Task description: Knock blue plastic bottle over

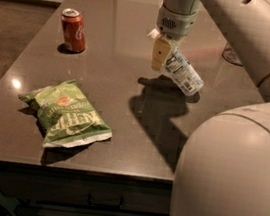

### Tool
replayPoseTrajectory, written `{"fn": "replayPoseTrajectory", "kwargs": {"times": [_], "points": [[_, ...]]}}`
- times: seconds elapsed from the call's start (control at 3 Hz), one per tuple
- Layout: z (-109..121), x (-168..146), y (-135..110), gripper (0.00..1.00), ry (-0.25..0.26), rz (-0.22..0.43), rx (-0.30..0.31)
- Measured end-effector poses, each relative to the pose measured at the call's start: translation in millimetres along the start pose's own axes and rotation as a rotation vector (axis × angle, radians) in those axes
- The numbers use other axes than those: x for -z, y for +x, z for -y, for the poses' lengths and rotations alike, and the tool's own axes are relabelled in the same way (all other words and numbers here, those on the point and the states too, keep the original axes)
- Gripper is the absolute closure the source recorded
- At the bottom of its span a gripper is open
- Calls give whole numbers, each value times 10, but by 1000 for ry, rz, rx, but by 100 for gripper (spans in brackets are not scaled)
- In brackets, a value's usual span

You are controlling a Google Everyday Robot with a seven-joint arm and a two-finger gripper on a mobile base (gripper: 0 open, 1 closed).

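The blue plastic bottle [183,71] is tipped steeply over on the dark table [102,90], right of centre. Its pale printed label faces up, its base points down to the right and its top is at the gripper. Whether it rests on the table or hangs just above it I cannot tell. My gripper [160,52] hangs from the arm above and is right against the bottle's upper end, with a yellowish pad on the bottle's left side. A dark shadow lies on the table under both.
A red soda can [74,30] stands upright at the far left. A green chip bag [66,114] lies flat at the front left. My arm's large pale link [235,180] fills the right foreground. A container's base [230,54] shows behind the arm.
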State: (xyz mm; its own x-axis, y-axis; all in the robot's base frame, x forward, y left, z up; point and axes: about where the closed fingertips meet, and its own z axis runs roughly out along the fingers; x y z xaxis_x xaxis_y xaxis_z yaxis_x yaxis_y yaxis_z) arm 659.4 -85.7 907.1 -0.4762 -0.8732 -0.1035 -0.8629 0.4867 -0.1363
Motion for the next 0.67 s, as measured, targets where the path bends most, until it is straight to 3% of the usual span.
{"fn": "replayPoseTrajectory", "kwargs": {"times": [0.33, 0.67], "points": [[-22, -109, -27, 11, -7, -23, 18], [-48, -215, -7, 0, -20, -42, 25]]}}
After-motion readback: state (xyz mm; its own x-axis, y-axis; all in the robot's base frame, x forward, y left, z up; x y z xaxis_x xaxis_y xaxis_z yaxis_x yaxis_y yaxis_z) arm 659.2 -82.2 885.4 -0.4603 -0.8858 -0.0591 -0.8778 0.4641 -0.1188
